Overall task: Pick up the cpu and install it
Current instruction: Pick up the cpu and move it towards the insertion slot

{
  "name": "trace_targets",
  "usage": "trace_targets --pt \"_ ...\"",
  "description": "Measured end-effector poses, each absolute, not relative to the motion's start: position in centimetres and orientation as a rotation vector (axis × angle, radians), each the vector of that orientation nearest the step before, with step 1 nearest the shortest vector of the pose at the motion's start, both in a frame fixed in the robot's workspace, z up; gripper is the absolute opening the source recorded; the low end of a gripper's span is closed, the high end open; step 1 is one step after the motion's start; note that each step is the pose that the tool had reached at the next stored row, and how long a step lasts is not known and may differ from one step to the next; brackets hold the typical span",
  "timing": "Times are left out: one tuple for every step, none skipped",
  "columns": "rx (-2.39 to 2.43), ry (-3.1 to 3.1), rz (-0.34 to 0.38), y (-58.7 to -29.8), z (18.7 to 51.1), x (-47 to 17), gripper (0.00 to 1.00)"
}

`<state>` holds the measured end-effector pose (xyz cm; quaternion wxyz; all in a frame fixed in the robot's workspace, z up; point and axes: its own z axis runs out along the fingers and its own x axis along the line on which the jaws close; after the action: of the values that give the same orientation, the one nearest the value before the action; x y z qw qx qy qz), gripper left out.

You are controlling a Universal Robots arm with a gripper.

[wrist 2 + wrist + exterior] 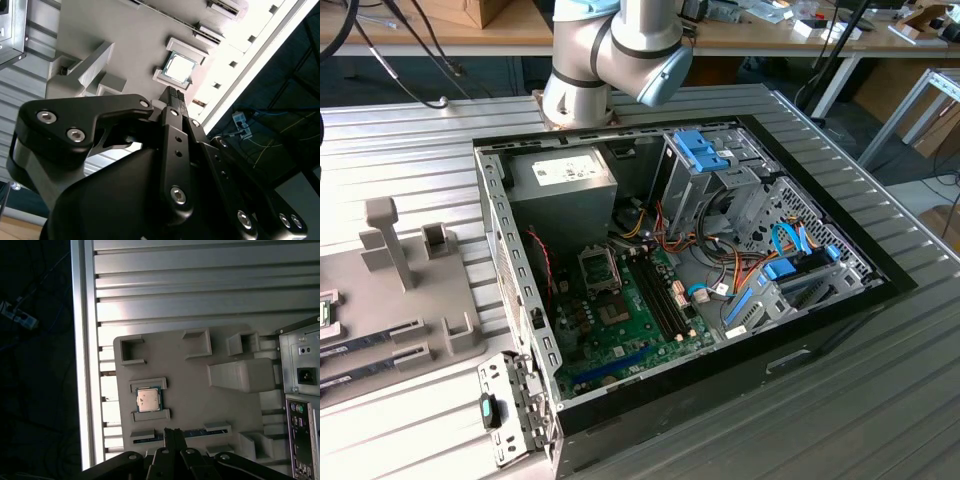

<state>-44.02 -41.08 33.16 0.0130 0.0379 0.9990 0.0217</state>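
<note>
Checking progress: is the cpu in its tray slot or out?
In: in the first wrist view the cpu lies flat between raised ledges of the grey tray.

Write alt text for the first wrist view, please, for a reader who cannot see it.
A small silver-grey square cpu lies flat in a slot of a pale grey fixture tray on a ribbed aluminium table. The black jaws are closed, apart from it.

Count: 1 small square silver-topped cpu point(148, 400), 1 grey moulded plastic fixture tray point(195, 395), 2 long dark memory sticks point(380, 335) in it, 1 open black desktop computer case point(840, 330), 1 green motherboard point(620, 335), 1 grey metal power supply box point(565, 200), 1 black gripper point(172, 431).
</note>
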Motion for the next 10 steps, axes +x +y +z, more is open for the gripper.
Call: trace_targets --pt "0.118 3.112 0.068 -41.08 33.16 -44.02 0.11" --pt "0.118 3.113 0.068 -41.08 33.16 -44.02 0.11" --pt "0.118 3.113 0.068 -41.08 33.16 -44.02 0.11" --pt "0.118 3.113 0.068 -41.08 33.16 -44.02 0.11" --pt "0.118 3.113 0.068 -41.08 33.15 -44.02 0.11" --pt "0.118 3.112 0.068 -41.08 33.15 -44.02 0.11" --pt "0.118 3.112 0.068 -41.08 33.12 -44.02 0.11" --pt "0.118 3.112 0.068 -41.08 33.1 -44.02 0.11" --pt "0.118 3.112 0.068 -41.09 32.99 -44.02 0.11" --pt "0.118 3.112 0.068 -41.08 32.89 -44.02 0.11"
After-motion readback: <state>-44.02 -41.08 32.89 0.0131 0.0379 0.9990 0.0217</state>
